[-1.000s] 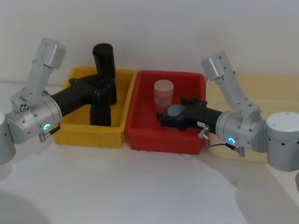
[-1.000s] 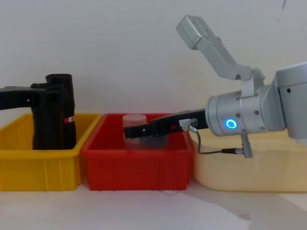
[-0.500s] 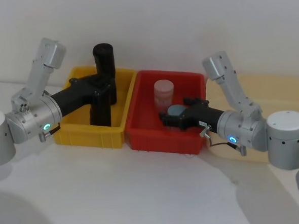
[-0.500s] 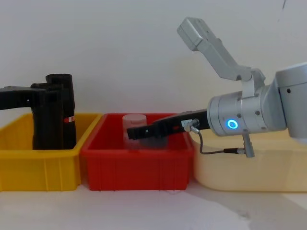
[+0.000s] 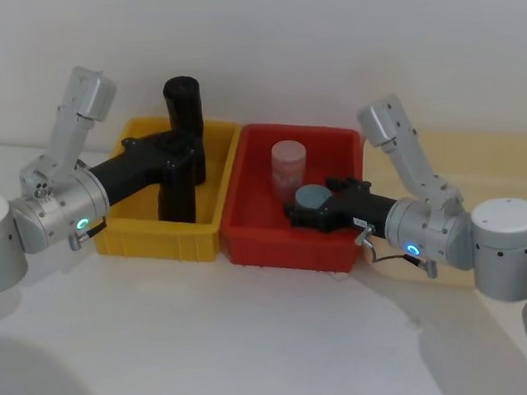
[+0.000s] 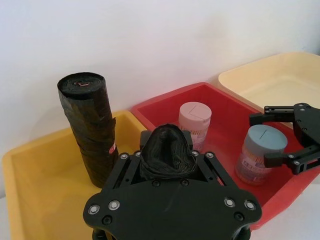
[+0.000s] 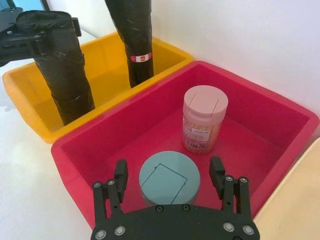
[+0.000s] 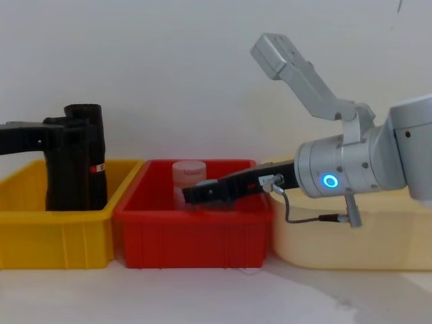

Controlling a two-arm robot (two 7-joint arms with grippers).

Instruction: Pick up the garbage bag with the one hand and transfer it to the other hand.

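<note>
Against a white wall [image 5: 343, 31], the garbage bag [image 5: 176, 201] is clamped upright inside the yellow bin [image 5: 150, 240] by the left gripper [image 5: 182, 158]. A straight lift out is advised. The right gripper [image 7: 168, 166] is spread wide and empty in the red bin.

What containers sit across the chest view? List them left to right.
yellow bin → red bin → cream tub

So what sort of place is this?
Likely a robot test bench: bare white table and wall, yellow bin, red bin and cream tray in a row, jars and black rolls staged in the bins.
</note>
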